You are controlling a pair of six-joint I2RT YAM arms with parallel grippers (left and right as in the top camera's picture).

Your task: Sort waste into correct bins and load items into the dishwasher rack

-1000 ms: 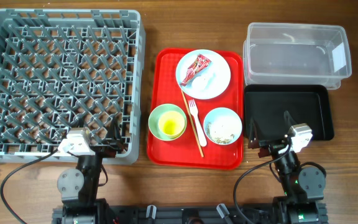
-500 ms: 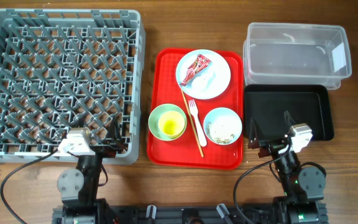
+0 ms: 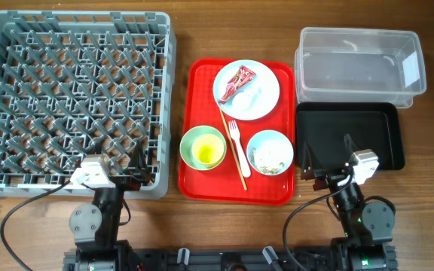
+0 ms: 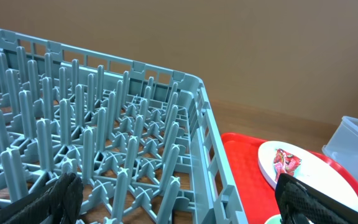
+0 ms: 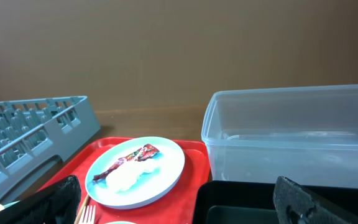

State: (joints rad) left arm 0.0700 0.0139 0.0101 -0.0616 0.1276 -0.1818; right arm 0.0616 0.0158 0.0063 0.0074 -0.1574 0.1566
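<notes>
wrapper [image 3: 244, 76] lies on the plate [image 3: 266, 99], well beyond left hand [image 4: 179, 196] and right hand [image 5: 176, 199], both spread.

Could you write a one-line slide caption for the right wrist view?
Open right gripper faces a plate with wrapper and tissue, beside clear tub and black tray.

I can't read any writing on my feeds. The white label [image 3: 411, 66] on the clear tub [image 3: 356, 68] is too small to make out from overhead. The red-and-white wrapper [image 3: 243, 77] may carry print, but it's only a blur.
</notes>
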